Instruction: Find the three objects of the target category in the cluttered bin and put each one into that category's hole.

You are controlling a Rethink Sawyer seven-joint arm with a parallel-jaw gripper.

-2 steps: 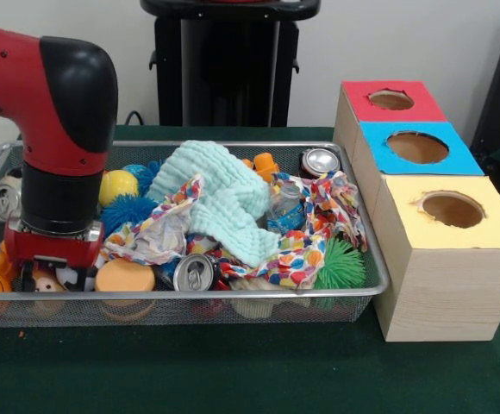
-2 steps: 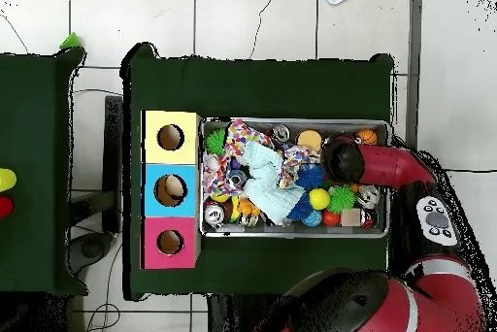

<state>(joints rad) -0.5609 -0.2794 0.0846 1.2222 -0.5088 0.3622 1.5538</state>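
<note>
Front view: the end effector [image 1: 53,259], its grip hidden so I cannot tell, sits low at the bin's [image 1: 379,280] left end, with the nearest can [image 1: 192,272] just to its left.

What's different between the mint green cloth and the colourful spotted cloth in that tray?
The mint green cloth is one plain colour with a ribbed, quilted surface; the spotted cloth is white with many-coloured dots and looks thin and smooth. The green cloth lies heaped in the middle, on top; the spotted cloth spreads out from under it on both sides. Both are crumpled and lie over other things in the mesh tray.
</note>
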